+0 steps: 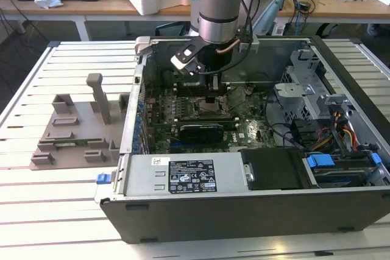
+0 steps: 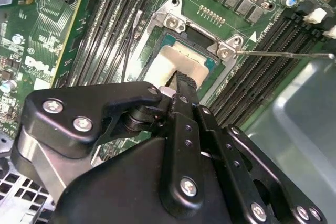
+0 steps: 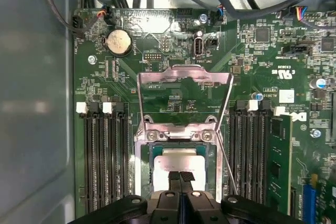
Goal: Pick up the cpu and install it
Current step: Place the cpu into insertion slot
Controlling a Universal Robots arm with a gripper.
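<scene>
My hand was clenched, grasping nothing. The cpu lay flat in the socket, straight beneath my hand. Whether they touched, I couldn't tell.

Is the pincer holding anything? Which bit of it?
Nothing, it seems. The black pincer is shut empty, tips together above the small flat square silver-grey cpu, which lies in its socket.

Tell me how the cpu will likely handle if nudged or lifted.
The cpu looks like a thin, flat, rigid plate, so probably stiff and light, with no tendency to roll. Its smooth metal top probably gives the claw little grip. Lying inside the socket frame, it would likely resist a sideways push rather than slide.
</scene>
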